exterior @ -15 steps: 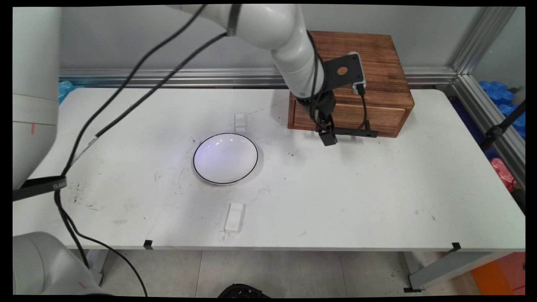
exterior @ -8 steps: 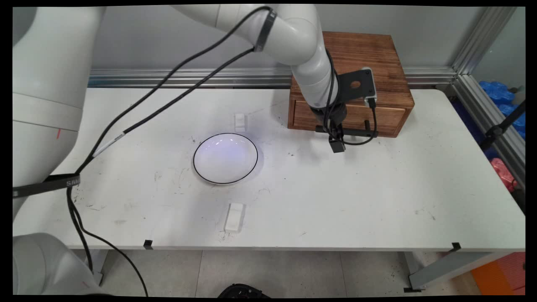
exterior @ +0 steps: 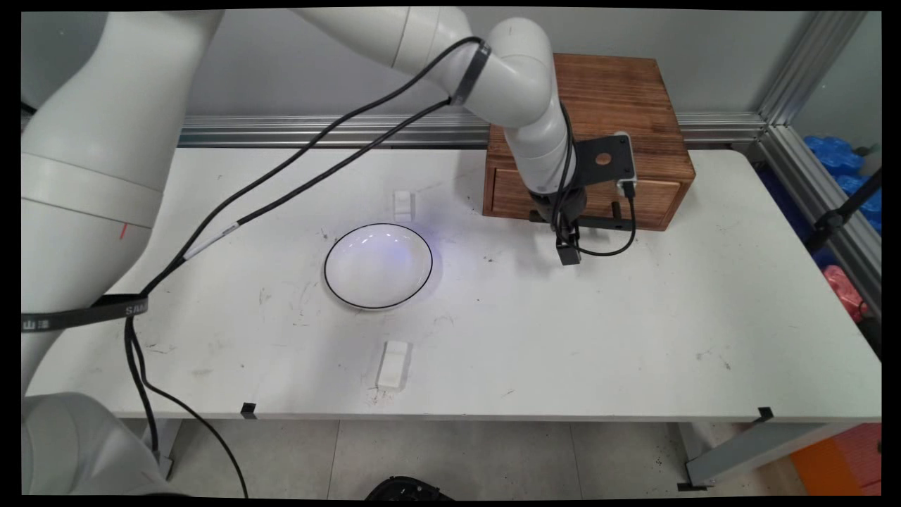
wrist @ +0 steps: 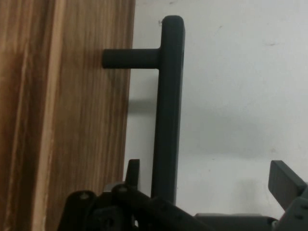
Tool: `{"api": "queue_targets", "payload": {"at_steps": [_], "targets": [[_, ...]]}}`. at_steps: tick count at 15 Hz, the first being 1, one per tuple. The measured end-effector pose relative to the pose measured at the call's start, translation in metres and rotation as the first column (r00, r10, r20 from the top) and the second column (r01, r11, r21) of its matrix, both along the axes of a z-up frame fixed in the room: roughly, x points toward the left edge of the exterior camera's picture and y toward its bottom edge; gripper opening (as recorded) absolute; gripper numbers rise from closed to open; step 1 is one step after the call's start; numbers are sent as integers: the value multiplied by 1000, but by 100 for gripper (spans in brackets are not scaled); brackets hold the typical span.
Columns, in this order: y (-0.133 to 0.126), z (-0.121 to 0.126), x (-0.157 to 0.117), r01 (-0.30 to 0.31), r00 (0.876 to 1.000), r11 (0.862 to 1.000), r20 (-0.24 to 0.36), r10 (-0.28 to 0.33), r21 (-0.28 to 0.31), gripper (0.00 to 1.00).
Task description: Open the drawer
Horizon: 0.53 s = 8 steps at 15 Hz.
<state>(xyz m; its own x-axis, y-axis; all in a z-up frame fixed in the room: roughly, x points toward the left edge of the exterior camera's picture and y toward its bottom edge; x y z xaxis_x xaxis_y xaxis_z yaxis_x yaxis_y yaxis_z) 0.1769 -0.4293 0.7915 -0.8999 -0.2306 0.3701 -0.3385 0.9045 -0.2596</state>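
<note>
Wooden drawer box (exterior: 619,91), brown and boxy with a streaked grain, is set at the far edge of the white, scuffed surface (exterior: 633,317). One drawer is seen in the box's front face, and it is shut.

One round, shallow white plate (exterior: 378,266) with a thin dark rim is placed left of the box and nearer the camera. Two small white rectangular blocks are counted: one (exterior: 402,204) just left of the box's front, the other (exterior: 393,364) well in front of the box, beyond the plate.

One black drawer handle (exterior: 598,222), a straight matte bar, is carried off the box's front on short round posts. Its long axis is laid level along that front.

The black hand (exterior: 569,253) is pointed downward just before the box's front. In the hand view its fingers (wrist: 284,179) are held apart, with the handle (wrist: 168,110) between them, close beside the finger nearer the wood (wrist: 57,120).
</note>
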Motion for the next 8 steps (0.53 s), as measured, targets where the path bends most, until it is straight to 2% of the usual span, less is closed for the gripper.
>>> {"api": "queue_targets", "payload": {"at_steps": [8], "targets": [[-7, -12, -8, -1, 1000, 1000, 17, 1, 18, 100]]}}
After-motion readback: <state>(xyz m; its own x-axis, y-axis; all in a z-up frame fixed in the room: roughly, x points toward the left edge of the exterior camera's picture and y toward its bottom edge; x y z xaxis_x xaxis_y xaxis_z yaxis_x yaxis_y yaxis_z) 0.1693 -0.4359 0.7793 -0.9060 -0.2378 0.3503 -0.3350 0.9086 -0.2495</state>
